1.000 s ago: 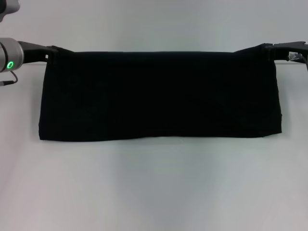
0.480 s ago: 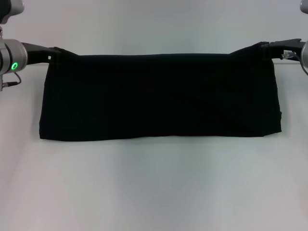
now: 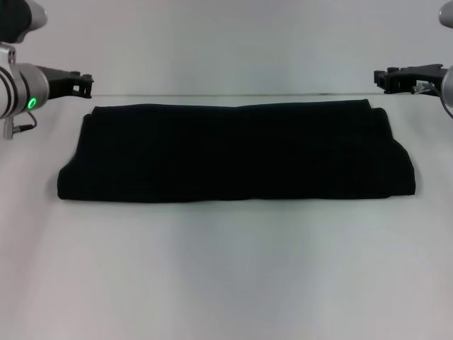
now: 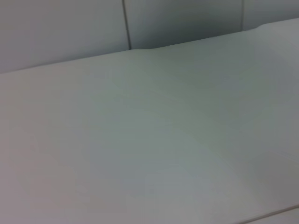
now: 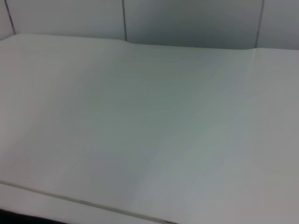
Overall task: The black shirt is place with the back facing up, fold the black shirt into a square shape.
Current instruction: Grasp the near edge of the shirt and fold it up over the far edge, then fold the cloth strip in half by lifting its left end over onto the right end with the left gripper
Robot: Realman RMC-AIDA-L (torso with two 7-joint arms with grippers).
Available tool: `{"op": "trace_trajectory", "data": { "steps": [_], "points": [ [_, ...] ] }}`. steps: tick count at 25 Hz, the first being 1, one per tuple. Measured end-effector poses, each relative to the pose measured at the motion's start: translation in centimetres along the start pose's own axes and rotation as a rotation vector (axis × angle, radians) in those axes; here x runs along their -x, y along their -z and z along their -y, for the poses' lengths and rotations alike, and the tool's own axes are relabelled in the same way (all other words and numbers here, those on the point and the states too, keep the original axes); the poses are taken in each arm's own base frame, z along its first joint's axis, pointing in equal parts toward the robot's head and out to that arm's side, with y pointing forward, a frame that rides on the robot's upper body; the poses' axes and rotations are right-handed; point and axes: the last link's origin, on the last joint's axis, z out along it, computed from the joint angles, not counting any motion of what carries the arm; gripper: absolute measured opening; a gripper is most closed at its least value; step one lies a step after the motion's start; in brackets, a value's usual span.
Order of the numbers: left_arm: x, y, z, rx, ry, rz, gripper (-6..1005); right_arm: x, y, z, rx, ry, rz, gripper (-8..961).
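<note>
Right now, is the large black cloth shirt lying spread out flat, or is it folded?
Folded. The large black cloth shirt lies on the white table as a wide band with rounded doubled edges at both ends; no sleeves or collar show. It is not yet square.

Under my work lies a plain white table [image 3: 226, 269], smooth and matte, running across the whole head view. Behind its far edge I see a pale wall [image 5: 187, 21] of flat panels, split by thin dark vertical seams [image 4: 126, 24] in both wrist views.
</note>
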Motion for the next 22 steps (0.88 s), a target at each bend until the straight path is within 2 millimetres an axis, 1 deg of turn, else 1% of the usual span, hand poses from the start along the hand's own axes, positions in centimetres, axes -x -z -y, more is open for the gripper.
{"op": "trace_trajectory", "data": {
  "steps": [1, 4, 8, 10, 12, 15, 18, 20, 22],
  "points": [
    [0.2, -0.1, 0.0, -0.013, 0.003, 0.002, 23, -0.1, 0.1, 0.2, -0.005, -0.006, 0.002, 118],
    [0.8, -0.3, 0.1, -0.048, 0.014, 0.001, 181, -0.2, 0.4, 0.9, -0.02, -0.017, 0.007, 239],
    [1.3, -0.2, 0.8, -0.087, 0.073, -0.005, 312, -0.2, 0.8, 1.3, -0.009, -0.019, 0.014, 434],
    [1.6, 0.1, 1.2, -0.08, 0.117, 0.0, 377, -0.3, 1.2, 1.2, 0.037, -0.029, 0.007, 452],
    [1.9, 0.5, 1.4, -0.051, 0.147, 0.009, 473, -0.3, 1.9, 1.0, 0.102, -0.059, 0.0, 470],
    [2.5, 2.1, 1.3, 0.082, 0.206, 0.062, 616, -0.8, 3.5, 1.2, 0.202, -0.111, -0.015, 498],
    [3.2, 4.1, 1.0, 0.2, 0.232, 0.116, 677, -1.7, 5.3, 1.5, 0.289, -0.156, -0.028, 525],
    [3.5, 5.2, 0.9, 0.24, 0.243, 0.135, 717, -2.6, 6.6, 1.9, 0.335, -0.185, -0.04, 533],
    [4.0, 6.3, 1.0, 0.265, 0.265, 0.156, 757, -3.3, 7.3, 2.2, 0.359, -0.211, -0.057, 531]
  ]
}}
